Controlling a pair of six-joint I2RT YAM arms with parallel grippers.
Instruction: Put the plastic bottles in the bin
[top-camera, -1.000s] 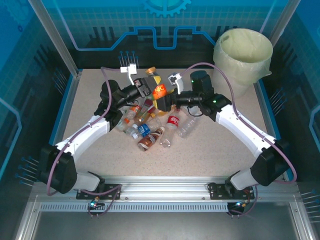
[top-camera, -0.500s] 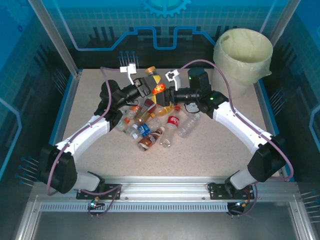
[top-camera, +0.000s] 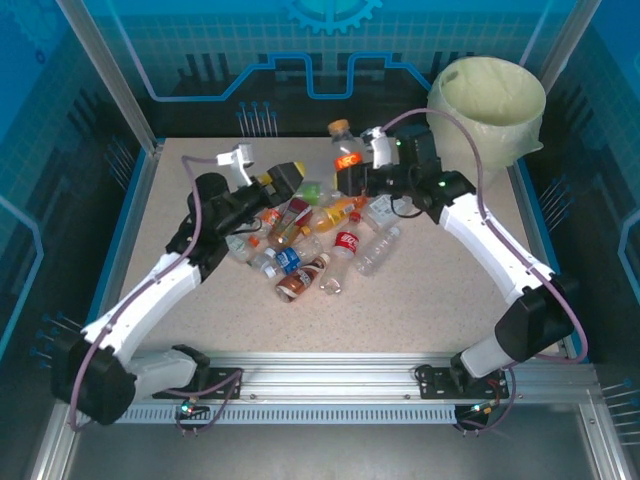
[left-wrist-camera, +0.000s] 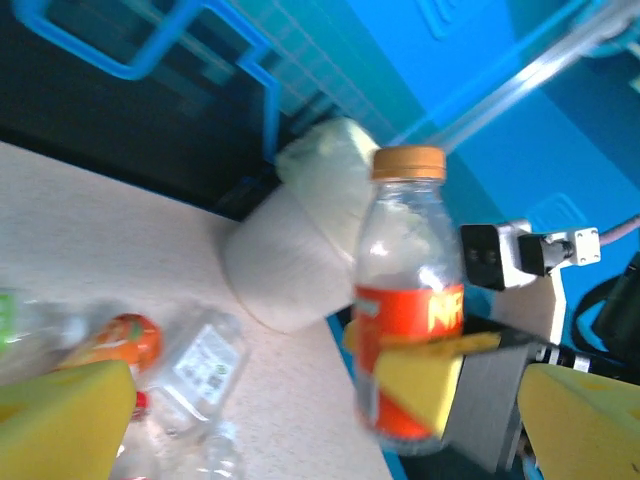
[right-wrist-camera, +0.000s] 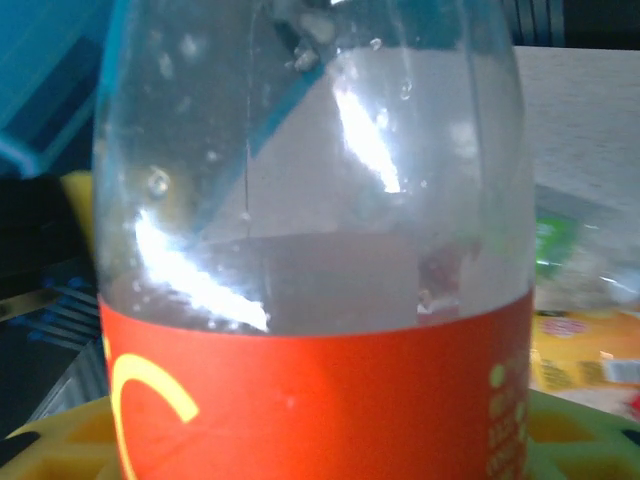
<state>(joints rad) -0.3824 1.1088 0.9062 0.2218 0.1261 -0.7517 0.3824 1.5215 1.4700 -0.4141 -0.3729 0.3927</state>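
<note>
One orange-labelled bottle (top-camera: 346, 160) was pinched upright by the right gripper (top-camera: 351, 177) jaws, eight o'clock from the bin (top-camera: 487, 160); left gripper (top-camera: 285, 177) jaws were spread.

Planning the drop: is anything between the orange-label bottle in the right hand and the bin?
Nothing visible. The right hand holds the orange-label bottle upright, left of the bin; only that arm's own wrist lies between.

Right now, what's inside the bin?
Inside the bin, the top camera shows pale yellowish bag lining. The bottom is hidden by the near wall, so whatever lies there can't be seen.
</note>
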